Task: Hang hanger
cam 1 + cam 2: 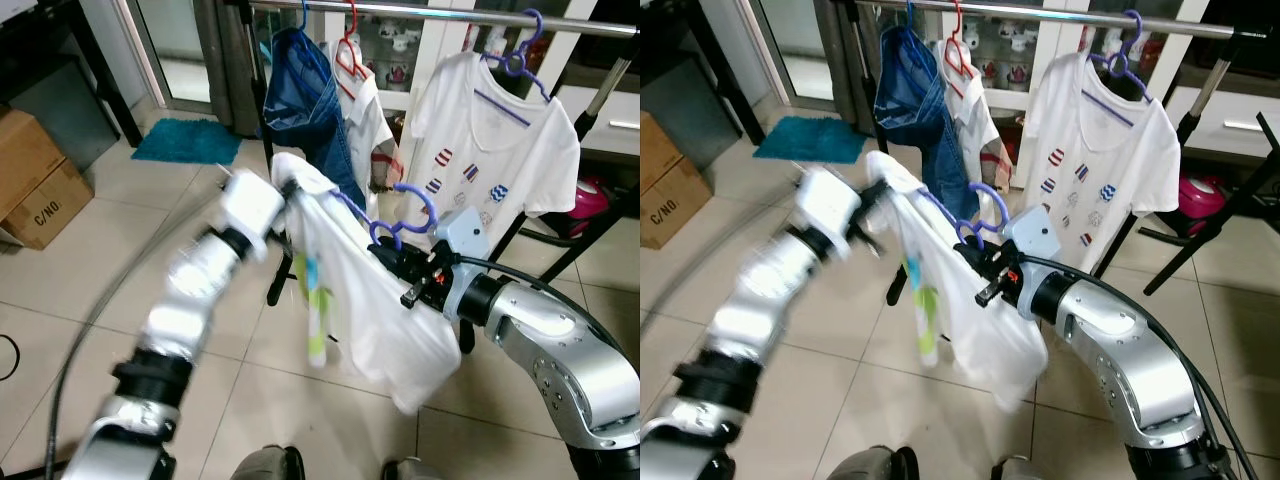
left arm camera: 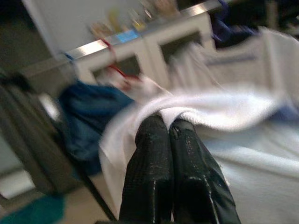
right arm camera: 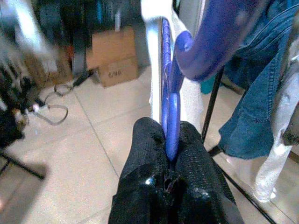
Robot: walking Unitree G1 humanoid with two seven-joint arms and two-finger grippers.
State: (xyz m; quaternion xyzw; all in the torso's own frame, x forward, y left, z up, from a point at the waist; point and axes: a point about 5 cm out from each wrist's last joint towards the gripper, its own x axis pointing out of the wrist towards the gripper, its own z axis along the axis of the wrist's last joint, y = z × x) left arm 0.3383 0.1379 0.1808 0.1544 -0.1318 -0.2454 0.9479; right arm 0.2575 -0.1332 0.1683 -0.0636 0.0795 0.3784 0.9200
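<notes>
I have the right tool [image 1: 405, 262] clamped tight on the neck of the purple hanger [image 1: 405, 215], and the left tool [image 2: 170, 128] pinched closed on the shoulder of the white shirt [image 1: 360, 300] draped over it. The hanger sits low, well below the rail [image 1: 450, 12], so I judge the carry about half done. Lifting and hooking its curve into the gap between the red hanger [image 1: 350, 55] and the hung T-shirt [image 1: 495, 140] remains.

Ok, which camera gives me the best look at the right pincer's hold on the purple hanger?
The right wrist view: the right pincer is shut on the purple hanger, whose neck passes between the fingers in close-up. The eye views show the hook rising above that pincer, small. The left wrist view shows the left pincer on the white shirt.
</notes>
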